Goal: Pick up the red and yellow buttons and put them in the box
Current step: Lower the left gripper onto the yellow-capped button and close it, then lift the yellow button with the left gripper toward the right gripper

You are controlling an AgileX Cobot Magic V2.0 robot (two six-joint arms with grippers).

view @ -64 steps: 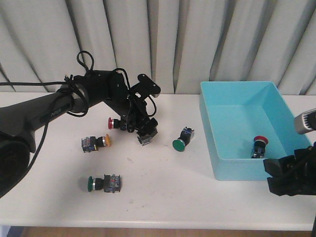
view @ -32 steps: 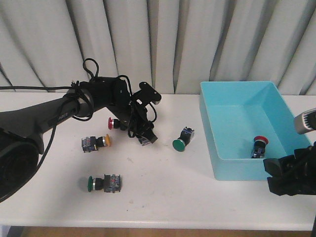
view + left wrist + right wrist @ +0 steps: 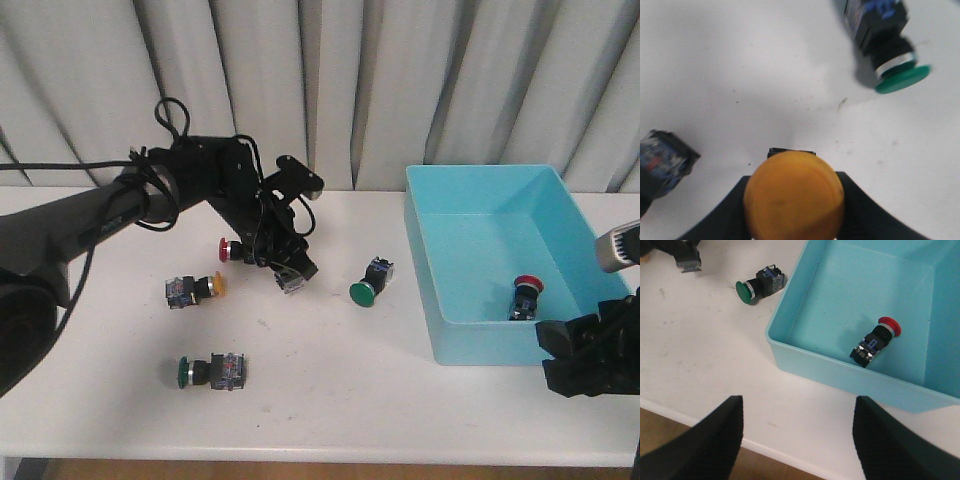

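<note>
Yellow button [image 3: 794, 196] fills the left pincer [image 3: 792, 200] only wrist-side.

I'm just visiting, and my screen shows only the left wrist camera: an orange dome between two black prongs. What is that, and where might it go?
Observer: That's a yellow button, pinched in the left gripper. The front camera shows a blue box on the right side of the table, which is likely where it goes.
Operator: Is anything in the box?
Observer: One red button lies on its side on the box floor.
Operator: And the other arm?
Observer: The right gripper hangs open by the box's near wall, holding nothing.
</note>
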